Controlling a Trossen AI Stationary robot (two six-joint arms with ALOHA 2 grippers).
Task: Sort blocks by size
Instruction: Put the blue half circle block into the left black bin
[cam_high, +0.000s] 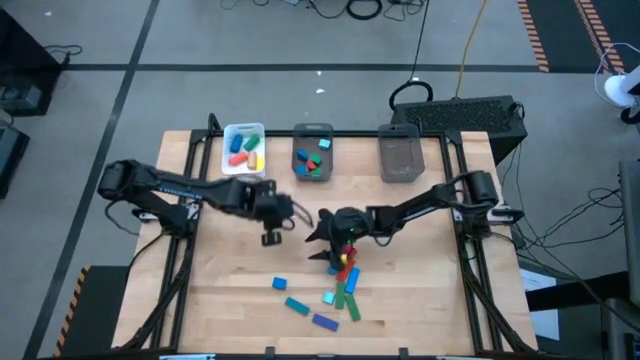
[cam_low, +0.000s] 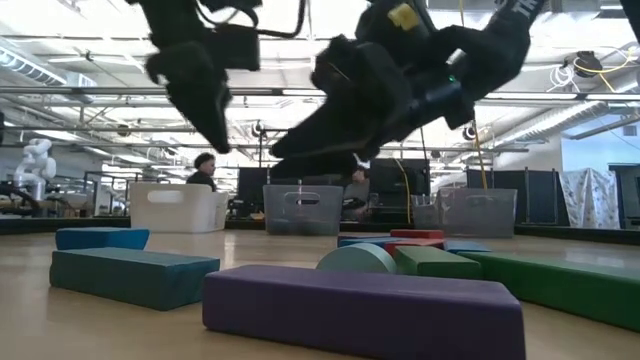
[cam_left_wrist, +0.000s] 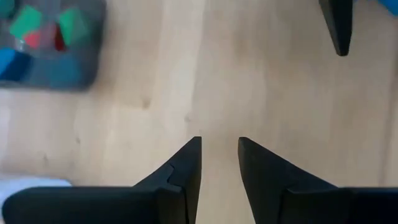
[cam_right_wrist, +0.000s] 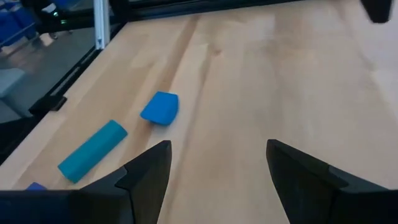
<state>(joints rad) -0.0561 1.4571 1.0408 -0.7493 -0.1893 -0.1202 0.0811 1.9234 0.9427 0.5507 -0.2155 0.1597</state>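
Several blocks (cam_high: 338, 290) lie loose on the counter (cam_high: 420, 290); others already fill two bins. Right fingers (cam_right_wrist: 217, 171) hang wide apart above the pile, left fingers (cam_left_wrist: 219, 163) narrowly parted, empty. Next: descend and grasp one.

Bin (cam_left_wrist: 50, 56) blurred (blocks (cam_left_wrist: 28, 25) indistinct)

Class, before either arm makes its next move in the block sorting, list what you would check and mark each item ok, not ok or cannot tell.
1. Left gripper empty: ok, nothing between its fingers, bare table below.
2. Right gripper open and empty: ok.
3. Loose blocks left on the table: ok, several remain.
4. White tray and middle bin already hold blocks: ok.
5. Right-hand bin has blocks in it: cannot tell.
6. Arms apart: ok, a gap between the grippers.
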